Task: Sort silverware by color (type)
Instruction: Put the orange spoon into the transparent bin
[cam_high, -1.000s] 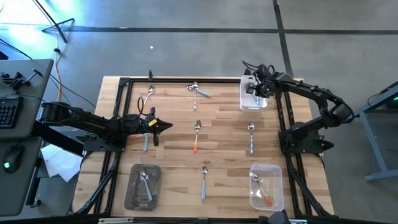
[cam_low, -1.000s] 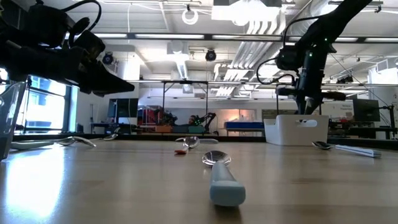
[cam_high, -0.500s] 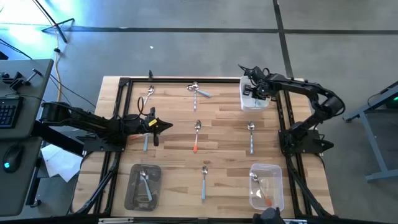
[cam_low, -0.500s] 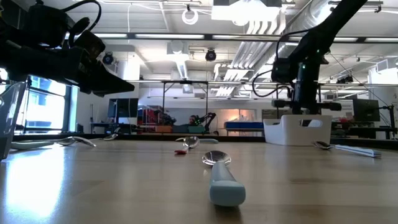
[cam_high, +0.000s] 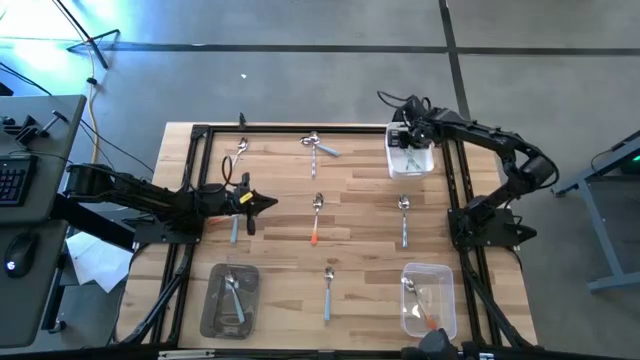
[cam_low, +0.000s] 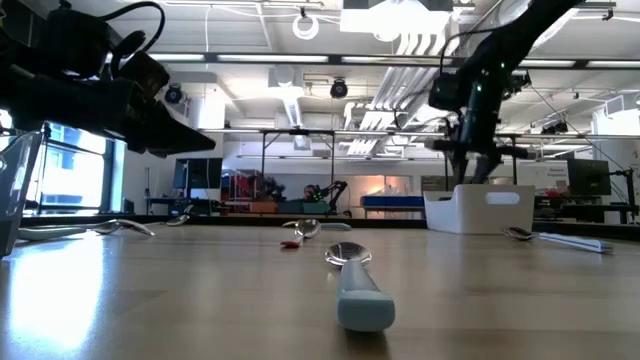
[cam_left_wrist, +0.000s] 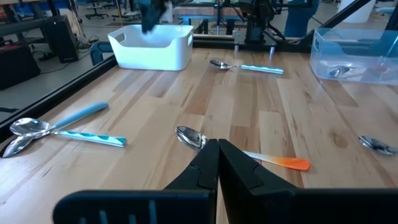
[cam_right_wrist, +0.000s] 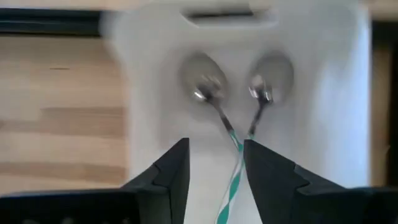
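Observation:
My right gripper hangs open over the white tub at the table's far right. Two spoons with green-striped handles lie in the tub, and their crossed handles run between my fingers, clear of them. My left gripper is shut and empty, held above the table's left middle, pointing at an orange-handled spoon. A blue-handled spoon lies under the left arm. More spoons lie loose on the wood.
Two crossed spoons lie at the far middle. A grey tub with spoons stands at the near left, and a clear tub with spoons at the near right. A black frame rail borders the table.
My right gripper has risen a little above the white tub and shifted toward the table's far left.

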